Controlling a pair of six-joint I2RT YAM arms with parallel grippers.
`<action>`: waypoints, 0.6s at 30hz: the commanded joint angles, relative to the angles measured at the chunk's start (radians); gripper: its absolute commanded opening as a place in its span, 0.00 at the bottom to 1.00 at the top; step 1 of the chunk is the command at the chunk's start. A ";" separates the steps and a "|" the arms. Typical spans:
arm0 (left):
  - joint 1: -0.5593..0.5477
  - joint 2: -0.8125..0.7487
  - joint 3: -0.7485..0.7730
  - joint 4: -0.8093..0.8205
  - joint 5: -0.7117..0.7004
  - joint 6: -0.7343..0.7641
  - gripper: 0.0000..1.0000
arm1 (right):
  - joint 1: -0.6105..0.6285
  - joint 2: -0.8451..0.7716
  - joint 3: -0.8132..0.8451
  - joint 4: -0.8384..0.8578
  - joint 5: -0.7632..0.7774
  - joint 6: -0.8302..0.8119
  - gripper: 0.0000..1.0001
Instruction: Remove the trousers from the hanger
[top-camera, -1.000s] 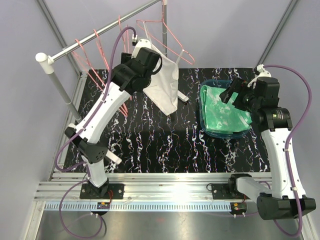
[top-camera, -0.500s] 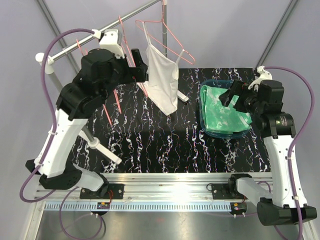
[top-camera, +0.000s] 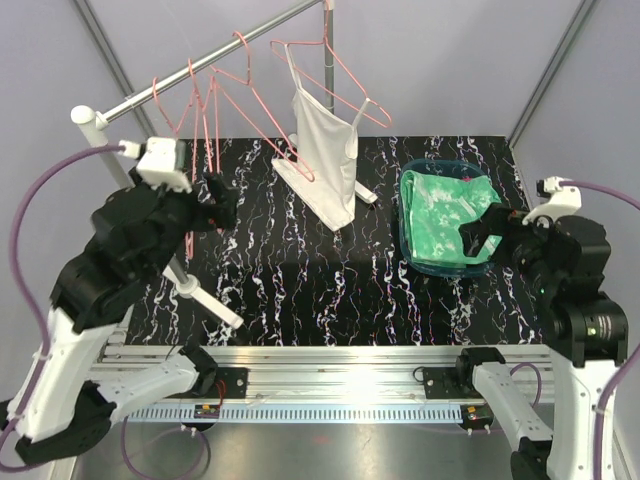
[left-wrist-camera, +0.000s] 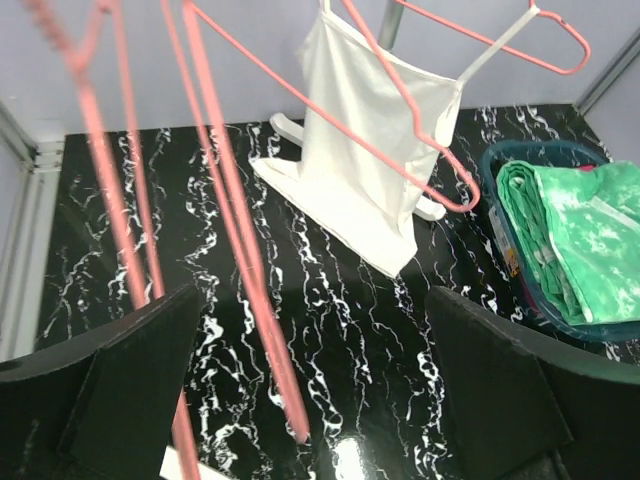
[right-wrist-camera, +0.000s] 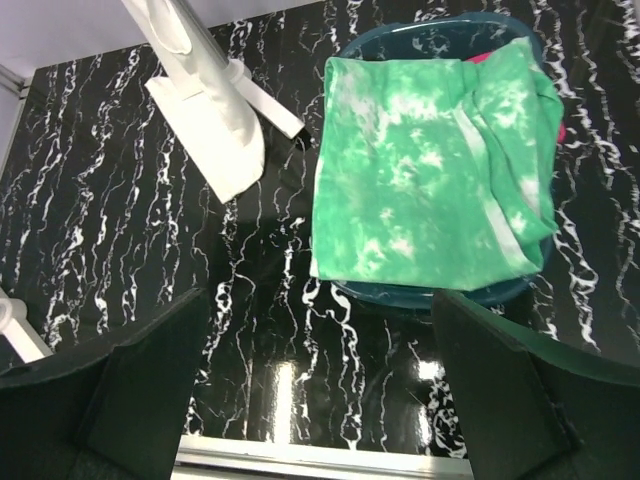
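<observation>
Mottled green and white trousers lie folded on top of a teal basket at the right. A sliver of pink cloth shows at their far edge. Several bare pink hangers hang on the rail, their wires close in front of the left wrist camera. A white tank top stays on one more hanger. My left gripper is open and empty, near and left of the hangers. My right gripper is open and empty, above the basket's right edge.
The metal rail slants from a white post at the left up to the back centre. The post's white foot lies on the black marbled table. The aluminium frame runs along the near edge.
The left arm has swung back from the tank top to the near left and its jaws have spread wide. The right arm has drawn back toward the near right.
</observation>
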 joint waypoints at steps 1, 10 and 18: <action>0.000 -0.123 -0.056 0.017 -0.043 0.049 0.99 | 0.005 -0.041 0.026 -0.066 0.063 -0.041 0.99; 0.000 -0.356 -0.254 -0.175 -0.202 0.026 0.99 | 0.027 -0.128 -0.025 -0.072 0.148 -0.047 1.00; -0.002 -0.576 -0.432 -0.232 -0.342 -0.078 0.99 | 0.125 -0.169 -0.042 -0.129 0.282 -0.064 1.00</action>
